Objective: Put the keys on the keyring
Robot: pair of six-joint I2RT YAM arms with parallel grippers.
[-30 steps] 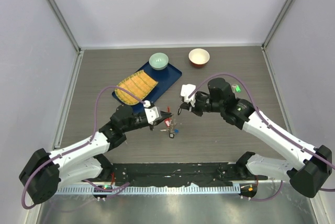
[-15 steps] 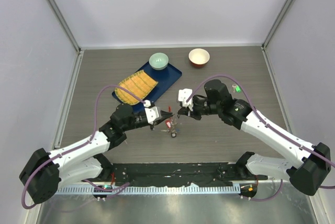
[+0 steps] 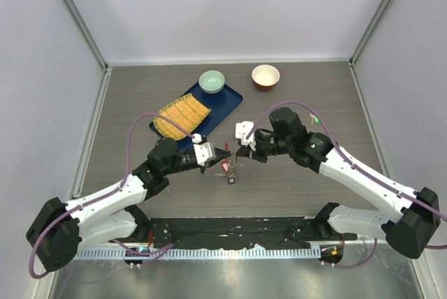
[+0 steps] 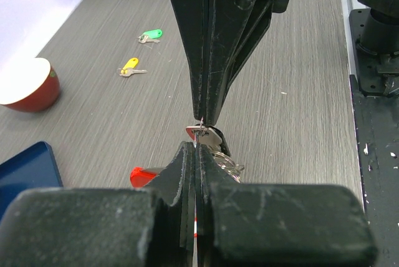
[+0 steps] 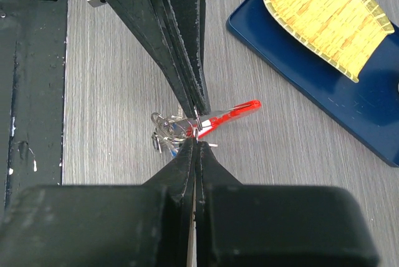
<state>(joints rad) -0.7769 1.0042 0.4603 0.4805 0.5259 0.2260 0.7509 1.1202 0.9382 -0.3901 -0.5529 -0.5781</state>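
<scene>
The keyring [image 3: 227, 165] hangs between both grippers at the table's middle. Its red key tag shows in the left wrist view [image 4: 142, 174] and in the right wrist view [image 5: 235, 111], beside silver rings [image 5: 164, 126]. My left gripper [image 3: 223, 154] is shut on a thin wire of the ring [image 4: 196, 145]. My right gripper [image 3: 238, 154] is shut tip to tip against it [image 5: 195, 141], holding a small thing, most likely a key, up to the ring. The black key [image 4: 220, 144] hangs on the bunch. The yellow key [image 4: 129, 65] and green key [image 4: 149, 34] lie loose on the table beyond.
A blue tray [image 3: 227, 100] with a yellow woven mat [image 3: 182, 114] and a green bowl [image 3: 211, 81] sits behind the left gripper. A red bowl [image 3: 265, 75] stands at the back. Black base plates [image 3: 237, 228] line the near edge.
My right gripper has moved left and down until its tips meet the left gripper's at the keyring. The left arm has hardly moved.
</scene>
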